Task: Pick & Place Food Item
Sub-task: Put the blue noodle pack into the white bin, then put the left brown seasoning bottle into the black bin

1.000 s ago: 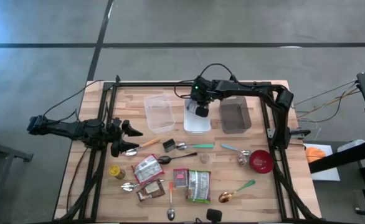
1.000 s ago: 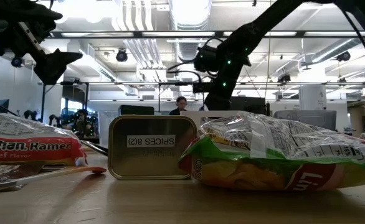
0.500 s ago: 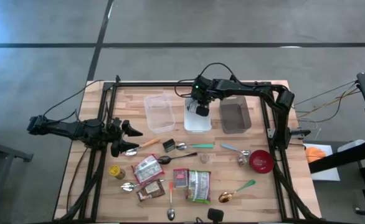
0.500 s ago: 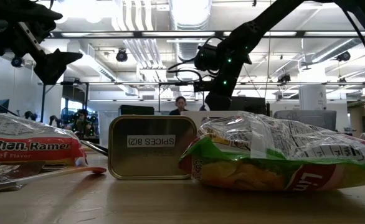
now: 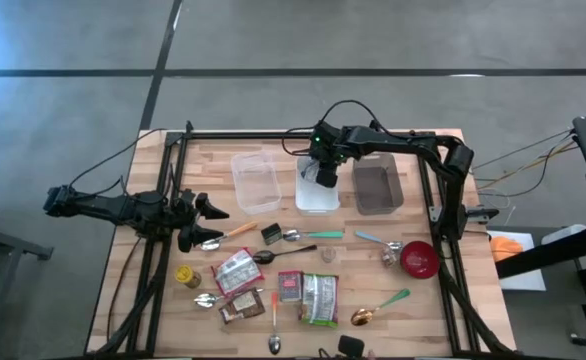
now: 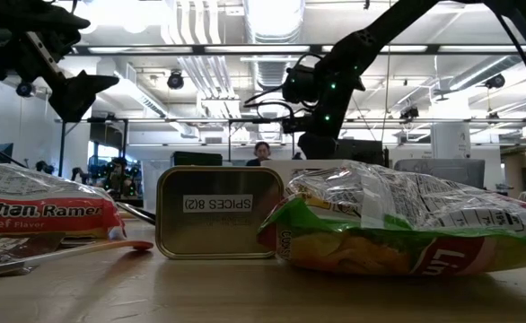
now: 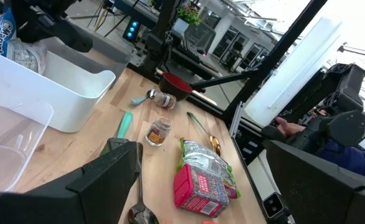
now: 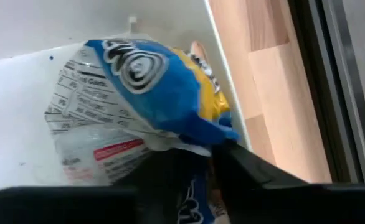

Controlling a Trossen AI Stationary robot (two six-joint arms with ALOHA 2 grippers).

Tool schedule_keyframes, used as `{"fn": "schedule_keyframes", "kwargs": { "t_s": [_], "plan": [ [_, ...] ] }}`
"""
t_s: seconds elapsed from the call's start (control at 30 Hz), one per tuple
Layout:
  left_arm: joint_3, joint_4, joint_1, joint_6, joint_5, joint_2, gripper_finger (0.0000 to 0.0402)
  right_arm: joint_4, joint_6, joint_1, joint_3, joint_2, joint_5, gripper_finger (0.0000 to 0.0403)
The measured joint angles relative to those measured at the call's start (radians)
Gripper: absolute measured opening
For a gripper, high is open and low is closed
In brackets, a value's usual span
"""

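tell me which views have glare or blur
Low view: ceiling lights blow out white, the near chip bag is soft. Left wrist view: a bright window washes out. Right wrist view: the blue snack bag is mid-frame, slightly blurred. High view: glare on the floor at the upper left.

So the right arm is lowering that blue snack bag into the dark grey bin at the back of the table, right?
Not quite. The right gripper has the blue snack bag over the white bin, not the dark grey bin beside it. The high view shows the gripper above the white one, and the right wrist view shows the bag against its white wall.
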Motion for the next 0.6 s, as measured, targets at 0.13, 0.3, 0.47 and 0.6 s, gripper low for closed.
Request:
{"fn": "schedule_keyframes", "kwargs": {
  "t_s": [0.13,0.3,0.47,0.6],
  "plan": [
    [0.0,0.0,0.0,0.0,0.0,0.0,0.0363,-0.002,0.0,0.001,0.0,-0.017,0.003,0.0154],
    [0.0,0.0,0.0,0.0,0.0,0.0,0.0363,0.001,0.011,0.0,0.0,-0.056,0.054,0.0168],
    [0.0,-0.001,0.0,0.001,0.0,0.0,0.0363,0.002,0.011,0.0,0.0,-0.077,0.071,0.0169],
    [0.0,-0.001,0.0,0.001,0.0,0.0,0.0363,-0.005,0.01,0.0,0.0,-0.077,0.119,0.0169]
  ]
}}
